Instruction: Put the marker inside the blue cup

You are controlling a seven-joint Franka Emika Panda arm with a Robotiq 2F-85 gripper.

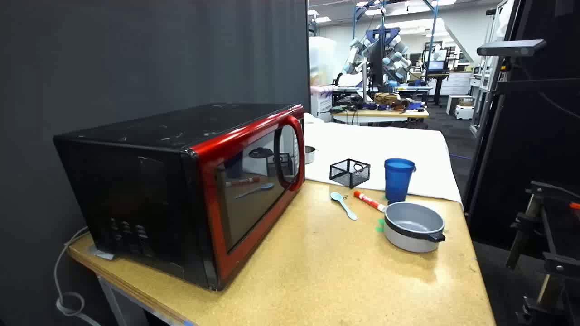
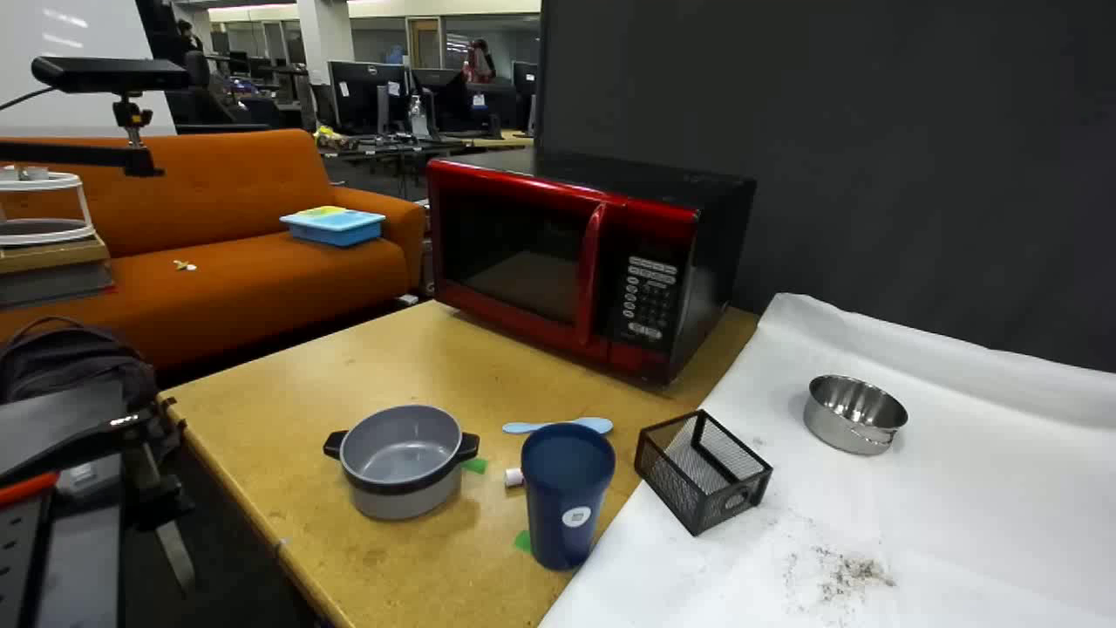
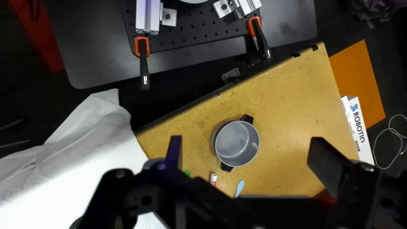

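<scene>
Over the table (image 3: 286, 95), the end effector (image 3: 247, 143) hung with jaws spread wide. Below it stood a grey two-handled pot (image 3: 237, 143), near an upright blue tumbler (image 1: 398, 179). Near both, well beneath the end effector, lay the red-capped marker (image 1: 369, 201).

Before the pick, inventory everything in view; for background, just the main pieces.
table: 1, tan, foreground
marker: 1, red and white, on table
cup: 1, blue, upright near marker
spoon: 1, light blue, on table
pot: 1, grey, near marker
tape: 2, green, by pot and cup
microwave: 1, red and black, on table
sheet: 1, white, under bowl
bowl: 1, silver, on sheet
basket: 1, black, at sheet's edge
clamps: 2, black and orange, upper wrist view
carton: 1, white, beside table
sofa: 1, orange, beyond table
box: 1, blue, on sofa
camera: 1 per exterior view, dark, raised
gripper: 1, black, open, in wrist view
</scene>
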